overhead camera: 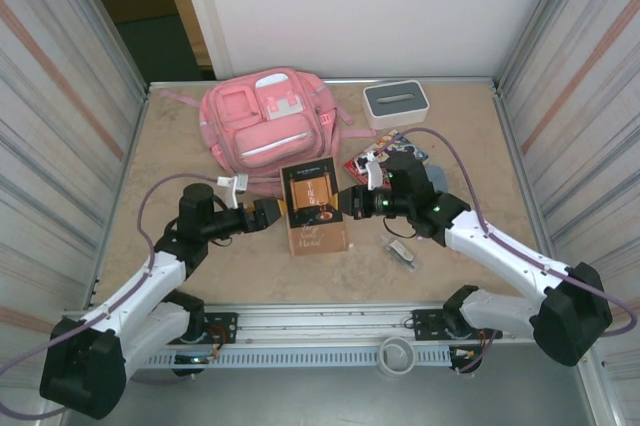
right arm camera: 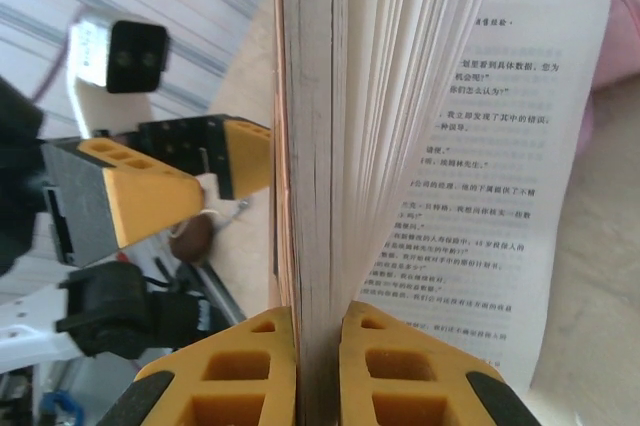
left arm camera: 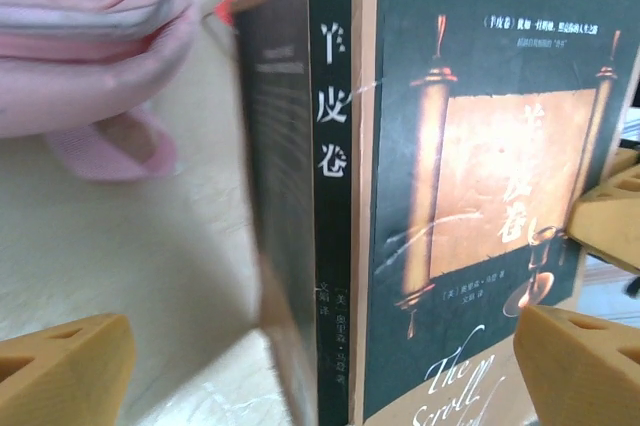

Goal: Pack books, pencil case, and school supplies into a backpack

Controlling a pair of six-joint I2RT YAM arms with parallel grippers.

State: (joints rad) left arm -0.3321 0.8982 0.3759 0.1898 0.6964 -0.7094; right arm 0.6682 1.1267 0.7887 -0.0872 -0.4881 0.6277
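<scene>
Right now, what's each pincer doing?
Left pincer: open, holding nothing.
Right pincer: closed on the brown book.

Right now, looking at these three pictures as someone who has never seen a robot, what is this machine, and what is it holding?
It is a robot: a left arm and a right arm, bolted at the near edge of a table. The wide picture comes from a camera above and behind them. The two close-ups come from a camera on each wrist, looking past its own yellow fingers. On the table are a pink backpack, a white box, a cartoon-covered book and small loose items. The right claw is shut on the page edge of a brown book, holding it up above the table. The left claw stands wide open beside its spine, holding nothing.
</scene>
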